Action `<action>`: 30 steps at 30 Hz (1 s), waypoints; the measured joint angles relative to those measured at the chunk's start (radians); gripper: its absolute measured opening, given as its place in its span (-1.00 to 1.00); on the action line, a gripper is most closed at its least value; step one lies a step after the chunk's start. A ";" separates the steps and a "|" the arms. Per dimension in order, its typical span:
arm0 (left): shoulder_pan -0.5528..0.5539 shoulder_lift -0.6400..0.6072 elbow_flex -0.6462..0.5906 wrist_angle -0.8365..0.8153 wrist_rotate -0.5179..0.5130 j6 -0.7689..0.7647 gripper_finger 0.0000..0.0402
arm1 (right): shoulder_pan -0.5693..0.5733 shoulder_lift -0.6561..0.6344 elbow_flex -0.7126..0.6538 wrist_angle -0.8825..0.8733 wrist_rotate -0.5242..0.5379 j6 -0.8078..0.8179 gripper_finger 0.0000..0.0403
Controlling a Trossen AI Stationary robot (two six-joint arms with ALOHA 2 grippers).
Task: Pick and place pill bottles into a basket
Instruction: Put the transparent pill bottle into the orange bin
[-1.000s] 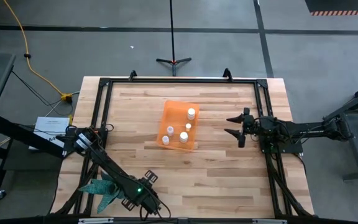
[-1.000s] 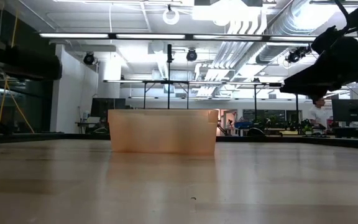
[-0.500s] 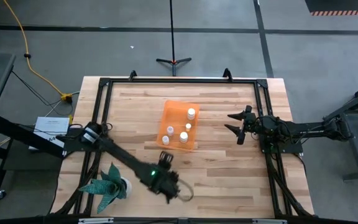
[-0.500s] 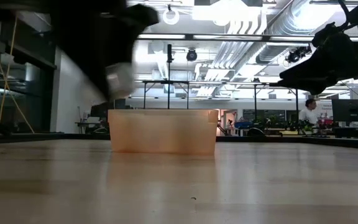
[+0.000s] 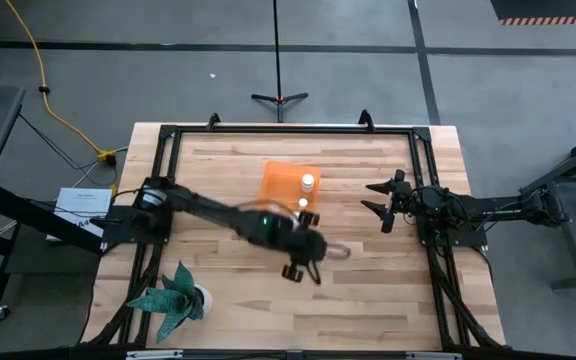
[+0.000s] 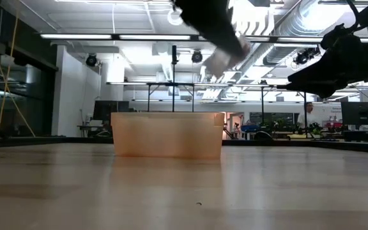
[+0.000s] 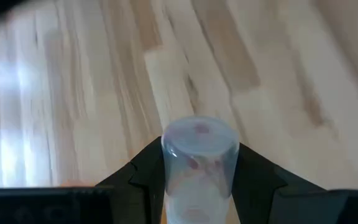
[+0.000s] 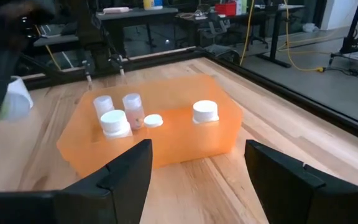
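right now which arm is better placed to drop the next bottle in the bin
Left. The left gripper is shut on a pill bottle and is beside the basket. The right gripper is open, holding nothing, off to the basket's side.

The light is bright and even — it comes from long ceiling lamps in the room behind. The bench shows only soft, faint shadows. The left arm is smeared with blur from above, and low down it is a dark streak. The bottle looks fuzzy — so does the wood behind it.
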 joint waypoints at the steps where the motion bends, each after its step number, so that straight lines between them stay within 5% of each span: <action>1: 0.020 -0.013 0.000 0.018 0.036 0.011 -0.13 | 0.000 0.000 0.000 0.000 0.000 0.000 0.23; 26: 0.434 -0.164 -0.304 0.342 0.391 0.120 -0.13 | 0.000 0.000 0.000 -0.021 0.034 -0.006 0.23; 30: 0.457 -0.219 -0.443 0.518 0.423 0.118 -0.13 | 0.000 0.000 0.000 -0.029 0.037 -0.006 0.23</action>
